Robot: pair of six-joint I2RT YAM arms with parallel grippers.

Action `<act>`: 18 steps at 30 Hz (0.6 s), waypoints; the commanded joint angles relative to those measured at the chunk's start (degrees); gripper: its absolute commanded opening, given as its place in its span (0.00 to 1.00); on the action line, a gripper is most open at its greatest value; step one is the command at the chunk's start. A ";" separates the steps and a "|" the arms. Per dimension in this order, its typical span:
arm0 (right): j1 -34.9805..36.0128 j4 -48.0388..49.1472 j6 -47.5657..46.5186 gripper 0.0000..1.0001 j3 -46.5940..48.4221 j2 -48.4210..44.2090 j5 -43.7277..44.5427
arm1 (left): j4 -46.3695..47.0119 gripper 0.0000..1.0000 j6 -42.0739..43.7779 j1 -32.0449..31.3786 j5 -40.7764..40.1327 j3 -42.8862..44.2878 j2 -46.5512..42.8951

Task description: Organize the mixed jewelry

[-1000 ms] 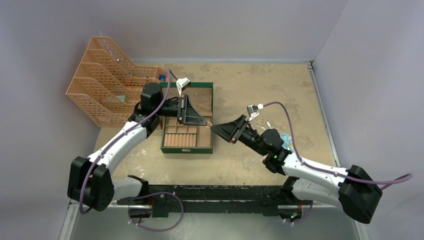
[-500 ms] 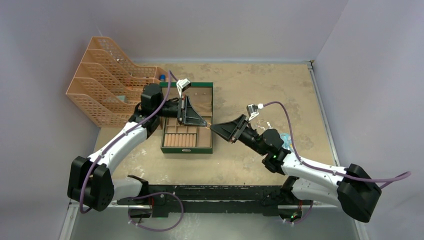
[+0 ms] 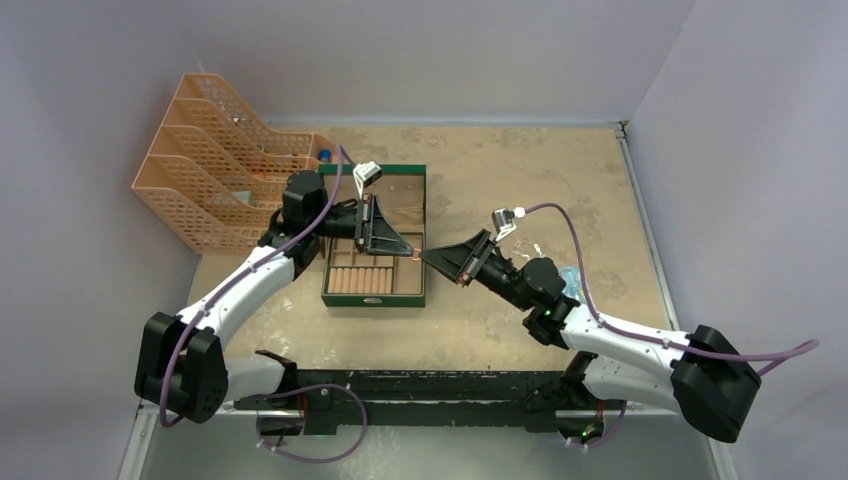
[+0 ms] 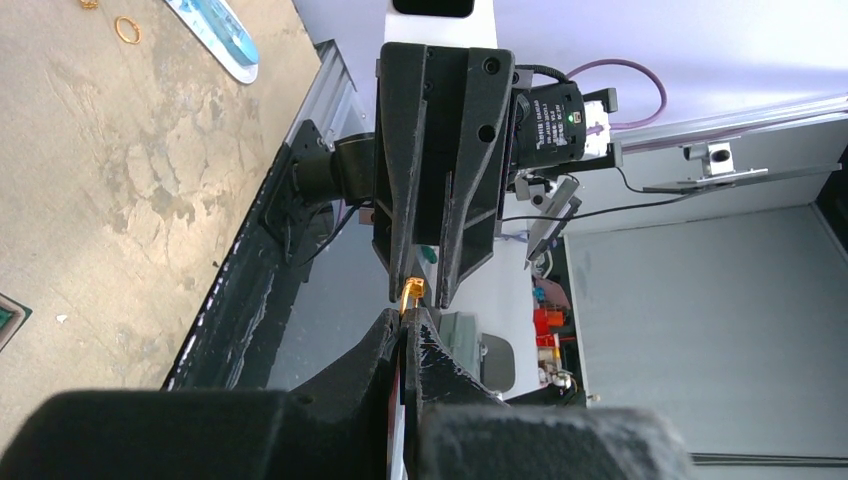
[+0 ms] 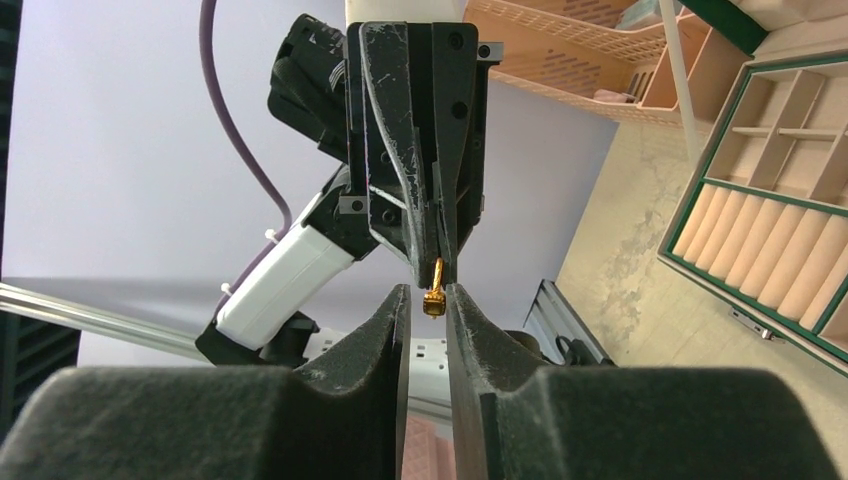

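Tabletop (image 3: 520, 180), tan and mottled, carries everything here. At its far left corner stands an orange mesh file rack (image 3: 200, 160). Just beside the rack lies the green box (image 3: 375, 299), open-topped, with tan dividers at its far end and a row of tan rolls at its near end.

Both arms reach in from the sides and meet tip to tip in the air over the box's right-hand rim. The left gripper (image 3: 405, 247) comes across the box and the right gripper (image 3: 432, 257) comes from the bare table beside it. On the table by the right arm, well apart from the box, lies a light-blue packet (image 4: 215, 30), with a loose gold ring (image 4: 127, 29) flat just beside it.

The left claw is pressed together on the gold ring (image 5: 436, 288), pinching one end of it. From the right wrist the ring shows nearly edge-on, as a thin sliver. Its long axis runs along the line from one claw to the other, and its free end points into the right claw. That claw's fingers stand a little apart, with the ring's end in the narrow gap, close against one finger. Whether it touches that finger cannot be told. The two sets of fingers crowd the ring from both ends.
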 commanded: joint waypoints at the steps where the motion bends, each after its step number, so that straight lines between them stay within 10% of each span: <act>1: -0.13 4.23 0.16 0.20 2.25 0.12 0.16 | 2.83 0.00 -0.37 -0.12 0.82 -0.12 -1.72; 11: -0.10 2.19 -0.02 0.05 2.82 1.18 0.37 | 1.59 0.02 0.45 -0.14 0.24 -0.14 -1.87; 18: -0.10 -13.23 -4.99 0.05 6.86 1.61 3.90 | -30.63 0.58 17.49 -0.06 -29.17 5.60 -6.08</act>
